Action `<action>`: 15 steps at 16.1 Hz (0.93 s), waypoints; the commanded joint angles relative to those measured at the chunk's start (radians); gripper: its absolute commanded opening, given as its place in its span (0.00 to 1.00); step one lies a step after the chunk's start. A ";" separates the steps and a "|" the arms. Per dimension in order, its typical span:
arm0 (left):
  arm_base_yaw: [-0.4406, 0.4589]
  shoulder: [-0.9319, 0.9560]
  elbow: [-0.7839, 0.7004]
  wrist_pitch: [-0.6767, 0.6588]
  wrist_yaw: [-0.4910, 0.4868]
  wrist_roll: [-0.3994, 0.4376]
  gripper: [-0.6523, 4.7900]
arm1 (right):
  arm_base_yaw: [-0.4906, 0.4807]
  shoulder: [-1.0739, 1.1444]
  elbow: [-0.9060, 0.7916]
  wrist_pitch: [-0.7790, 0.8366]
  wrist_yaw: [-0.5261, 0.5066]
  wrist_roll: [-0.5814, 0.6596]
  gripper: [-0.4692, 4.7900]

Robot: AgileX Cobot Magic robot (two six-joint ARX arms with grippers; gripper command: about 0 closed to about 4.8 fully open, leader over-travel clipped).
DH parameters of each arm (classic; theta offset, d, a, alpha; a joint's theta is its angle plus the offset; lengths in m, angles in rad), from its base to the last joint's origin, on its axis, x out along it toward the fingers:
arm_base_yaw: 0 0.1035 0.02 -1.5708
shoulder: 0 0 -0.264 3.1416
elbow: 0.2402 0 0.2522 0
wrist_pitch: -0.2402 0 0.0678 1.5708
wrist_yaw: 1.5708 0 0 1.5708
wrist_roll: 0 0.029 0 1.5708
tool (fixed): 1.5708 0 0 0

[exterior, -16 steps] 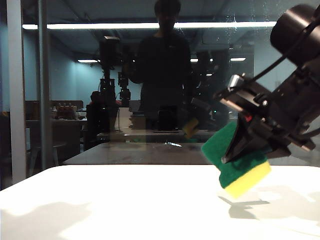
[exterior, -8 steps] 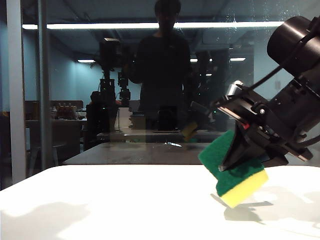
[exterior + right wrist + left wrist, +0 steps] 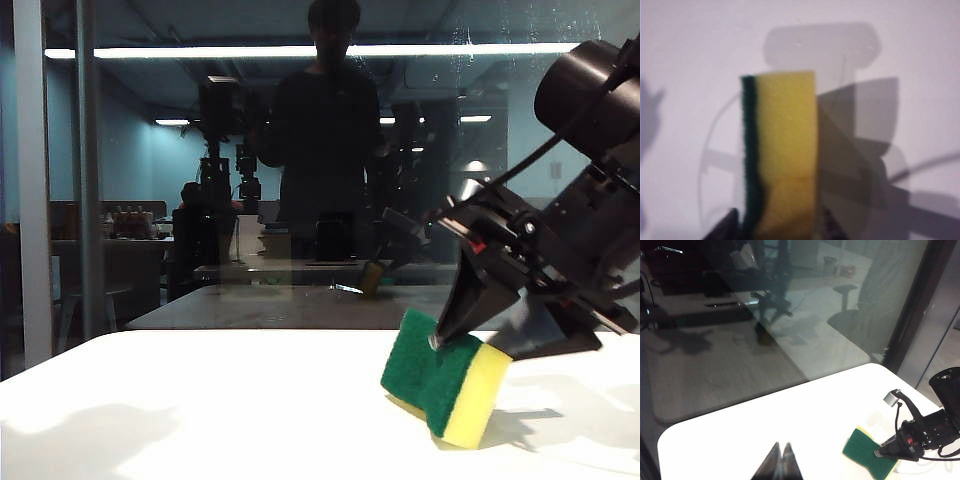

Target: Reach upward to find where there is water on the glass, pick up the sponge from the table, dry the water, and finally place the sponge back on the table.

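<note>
The yellow sponge (image 3: 440, 385) with its green scouring layer stands tilted on edge on the white table (image 3: 200, 400), at the right. My right gripper (image 3: 440, 338) hangs just over it, jaws open on either side of its top and one fingertip (image 3: 437, 341) at the green face. The right wrist view shows the sponge (image 3: 782, 150) between the parted fingers. My left gripper (image 3: 781, 452) is shut and empty above the table (image 3: 765, 420), well apart from the sponge (image 3: 867, 452). Behind the table the glass (image 3: 200, 200) carries faint whitish water specks (image 3: 468, 38) near its upper right.
A grey vertical frame bar (image 3: 30, 180) runs down the left side of the pane. The glass reflects a standing person (image 3: 330, 130), robot arms and a darker table. The table's rounded corner (image 3: 670, 437) lies near the left gripper.
The right gripper has come down with the sponge, which hung above the table and now rests on it. Its jaws have parted from the sponge. The left gripper has stayed put.
</note>
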 commanded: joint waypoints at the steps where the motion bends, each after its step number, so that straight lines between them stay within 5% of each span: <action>1: 0.001 -0.009 0.002 0.011 0.008 -0.003 0.11 | -0.001 -0.002 0.005 -0.013 0.022 0.002 0.58; 7: 0.001 -0.044 0.002 0.010 0.024 -0.003 0.11 | -0.002 -0.004 0.009 -0.014 0.118 0.000 0.75; 15: 0.001 -0.051 0.002 -0.018 0.022 -0.002 0.11 | -0.003 -0.019 0.048 -0.018 0.187 -0.014 0.75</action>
